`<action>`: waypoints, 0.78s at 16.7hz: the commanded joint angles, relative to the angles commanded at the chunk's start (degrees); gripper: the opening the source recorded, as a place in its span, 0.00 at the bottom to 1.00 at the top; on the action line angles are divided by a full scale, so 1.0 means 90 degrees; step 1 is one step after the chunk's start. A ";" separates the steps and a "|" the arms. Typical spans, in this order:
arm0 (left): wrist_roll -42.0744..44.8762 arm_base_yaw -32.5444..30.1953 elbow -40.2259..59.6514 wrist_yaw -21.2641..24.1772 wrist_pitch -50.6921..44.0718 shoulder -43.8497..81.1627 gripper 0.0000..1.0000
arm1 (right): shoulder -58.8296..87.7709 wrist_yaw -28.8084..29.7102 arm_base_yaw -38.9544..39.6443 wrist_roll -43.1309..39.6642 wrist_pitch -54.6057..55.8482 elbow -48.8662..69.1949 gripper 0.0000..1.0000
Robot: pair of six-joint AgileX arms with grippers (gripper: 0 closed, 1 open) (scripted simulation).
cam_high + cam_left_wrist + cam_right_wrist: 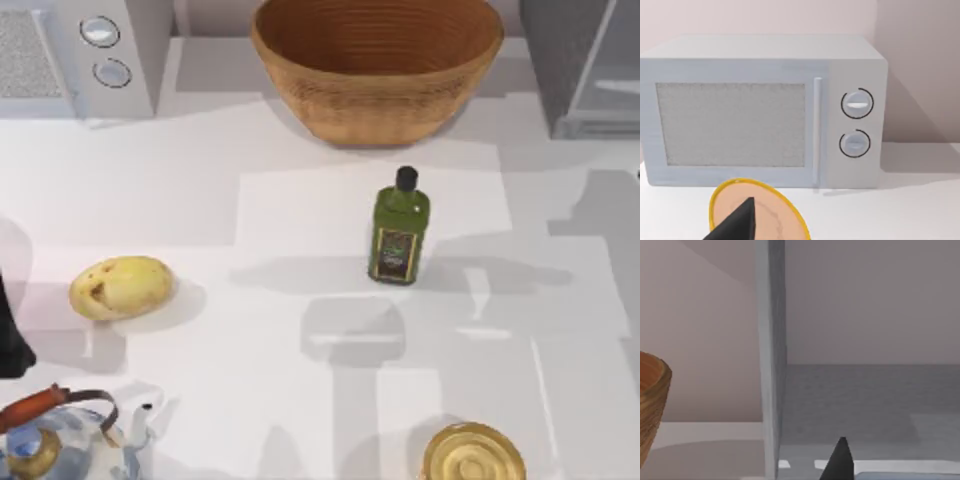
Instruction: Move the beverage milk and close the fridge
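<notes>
A green oil bottle (399, 228) stands mid-counter (250, 330) before a woven basket (376, 62). A potato (121, 287) and teapot (60, 440) sit left, below the microwave (85, 55).

Left arm (12, 340): matte black rounded housing, seen at the table's left edge in the top view; no markings, cables or screws discernible.
Left wrist view: one black, tapered, pointed fingertip (740, 220), plain surface.
Right wrist view: one black pointed fingertip (840, 462), same finish.
</notes>
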 joint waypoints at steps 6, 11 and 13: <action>0.0000 0.0000 0.0000 0.0000 0.0000 0.0000 1.00 | 0.1124 -0.0244 -0.0360 -0.0037 -0.0217 0.1307 0.00; 0.0000 0.0000 0.0000 0.0000 0.0000 0.0000 1.00 | 0.2213 -0.0589 -0.0602 -0.0064 -0.0628 0.2477 0.00; 0.0000 0.0000 0.0000 0.0000 0.0000 0.0000 1.00 | 0.2654 -0.0683 -0.0745 -0.0059 -0.0792 0.2958 0.00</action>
